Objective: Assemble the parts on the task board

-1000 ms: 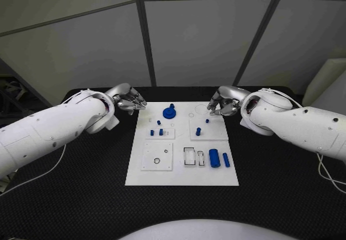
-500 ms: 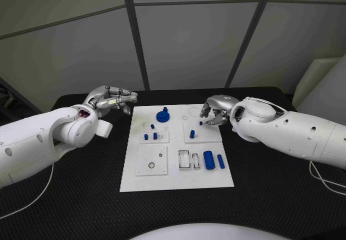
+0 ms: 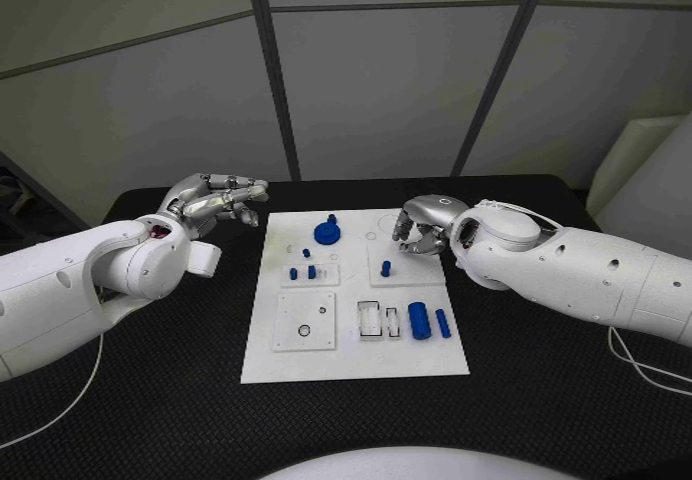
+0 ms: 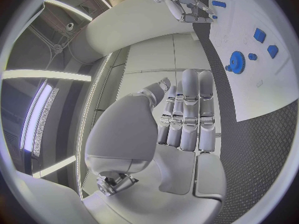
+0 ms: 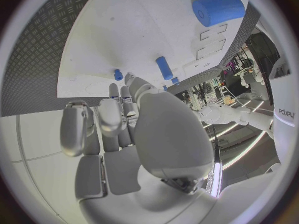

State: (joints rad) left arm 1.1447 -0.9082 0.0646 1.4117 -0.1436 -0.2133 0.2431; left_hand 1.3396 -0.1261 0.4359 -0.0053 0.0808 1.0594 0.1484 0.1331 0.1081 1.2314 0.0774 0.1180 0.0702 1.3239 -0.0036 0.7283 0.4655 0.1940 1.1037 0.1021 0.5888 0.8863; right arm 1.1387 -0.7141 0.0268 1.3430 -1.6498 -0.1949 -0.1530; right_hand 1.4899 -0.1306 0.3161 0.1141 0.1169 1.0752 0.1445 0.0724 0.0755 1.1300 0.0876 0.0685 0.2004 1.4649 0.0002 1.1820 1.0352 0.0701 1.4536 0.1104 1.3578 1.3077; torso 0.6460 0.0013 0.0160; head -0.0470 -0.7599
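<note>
Head view: the task board (image 3: 353, 352) lies mid-table. At its far end sits a blue gear (image 3: 327, 232); small blue pegs (image 3: 302, 272) stand in the left block, another peg (image 3: 385, 267) in the right one. Nearer, a blue cylinder (image 3: 418, 320) and a slim blue bar (image 3: 441, 322) lie beside a white slotted tray (image 3: 379, 319). The left hand (image 3: 212, 201) hovers off the board's far-left corner, fingers loosely extended, holding nothing. The right hand (image 3: 423, 228) hangs over the far-right corner, fingers curled; whether it pinches anything, I cannot tell.

Left wrist view: left hand (image 4: 181, 119), fingers straight together, empty; gear (image 4: 236, 61) beyond.

Right wrist view: right hand (image 5: 118, 119) above the board, cylinder (image 5: 217, 9) ahead.
</note>
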